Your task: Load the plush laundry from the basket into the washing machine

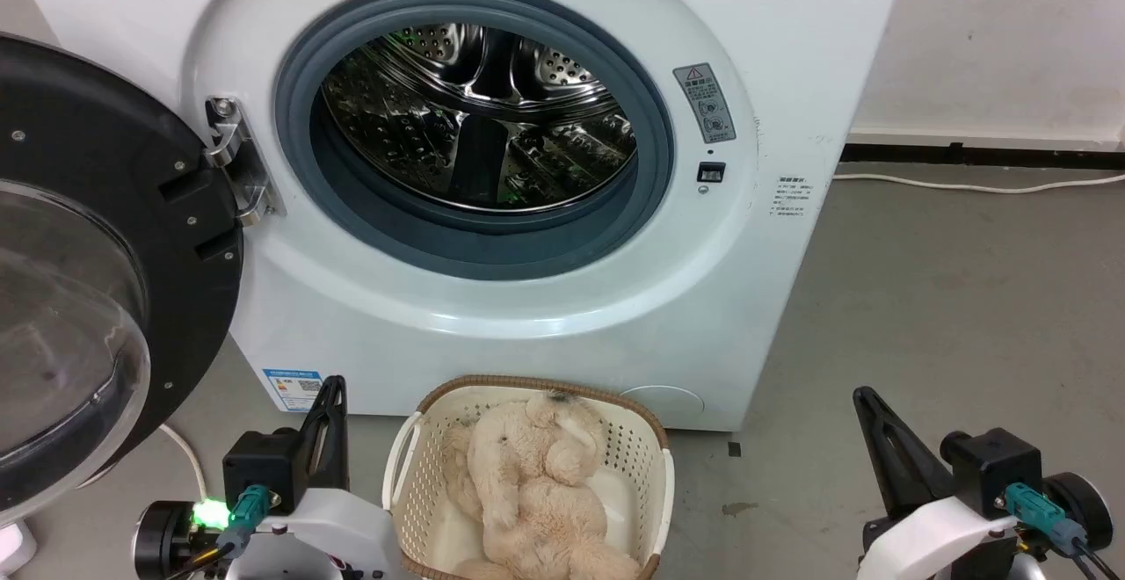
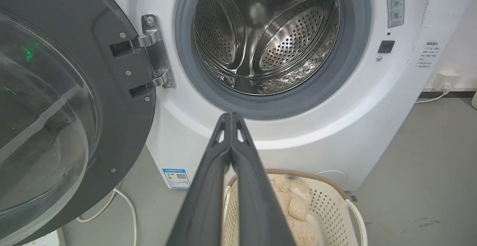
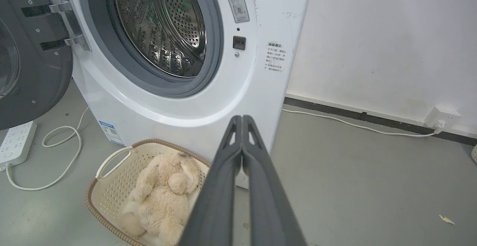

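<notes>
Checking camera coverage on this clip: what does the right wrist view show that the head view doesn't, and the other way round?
Right wrist view adds: the wall socket, low on the wall. Head view adds: the left pincer, shut. Both share: the washing machine with its door open and nothing seen in the drum, the plush laundry lying in the basket, and the shut right pincer.

Grey concrete floor (image 3: 354, 171) is scuffed, with one small dark stain (image 1: 740, 507) and one pale scrap (image 3: 446, 219) lying loose. White wall (image 3: 391, 44) is marked, with a dark skirting strip (image 3: 367, 117) at its foot. A white cable (image 3: 354, 126) runs beside the strip to a white socket (image 3: 441, 117). White power strip (image 3: 15, 141) lies flat on the floor, its cord (image 3: 52, 182) looped loosely beside it.
</notes>
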You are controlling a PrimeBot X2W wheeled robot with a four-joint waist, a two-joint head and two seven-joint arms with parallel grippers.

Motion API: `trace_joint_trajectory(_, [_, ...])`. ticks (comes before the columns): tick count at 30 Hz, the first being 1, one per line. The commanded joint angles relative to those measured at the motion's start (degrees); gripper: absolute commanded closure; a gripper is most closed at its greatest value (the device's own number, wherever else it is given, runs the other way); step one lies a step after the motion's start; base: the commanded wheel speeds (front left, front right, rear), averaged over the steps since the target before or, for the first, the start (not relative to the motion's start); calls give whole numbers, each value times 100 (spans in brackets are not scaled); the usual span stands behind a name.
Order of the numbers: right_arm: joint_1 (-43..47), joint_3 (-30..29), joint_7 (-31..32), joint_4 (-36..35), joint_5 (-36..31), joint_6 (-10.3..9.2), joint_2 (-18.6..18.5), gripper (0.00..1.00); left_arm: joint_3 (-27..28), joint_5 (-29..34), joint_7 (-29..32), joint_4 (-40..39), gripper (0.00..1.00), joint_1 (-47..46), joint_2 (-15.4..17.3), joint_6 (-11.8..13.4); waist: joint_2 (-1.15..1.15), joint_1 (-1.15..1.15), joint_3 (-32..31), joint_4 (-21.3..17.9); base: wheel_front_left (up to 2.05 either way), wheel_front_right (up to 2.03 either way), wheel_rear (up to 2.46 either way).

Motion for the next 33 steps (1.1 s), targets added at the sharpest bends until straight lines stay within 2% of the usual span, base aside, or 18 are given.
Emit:
trace_joint_trajectory(1, [-65, 1, 3, -25, -43, -4, -1, 100, 9, 9, 2, -26, 100, 53, -3, -30, 0, 0, 0, 0, 0, 0, 0])
trace_joint_trajectory(4, [-65, 1, 3, -25, -43, -4, -1, 100, 9, 9, 2, -26, 100, 53, -3, -30, 0, 0, 0, 0, 0, 0, 0])
trace_joint_trajectory(5, [0, 0, 0, 0, 0, 0, 0, 0, 0, 0, 0, 0, 0, 0, 0, 0, 0, 0, 0, 0, 0, 0, 0])
trace_joint_trajectory(21, [69, 11, -198, -8, 289, 0, 0, 0, -166, -276, -155, 134, 0, -34, 0, -3, 0, 0, 97, -45, 0, 0, 0])
trace_joint_trajectory(33, [-68, 28, -366, -135, 607, 0, 0, 0, -339, -498, -59, 534, 0, -573, 65, -73, 0, 0, 591, -294, 0, 0, 0])
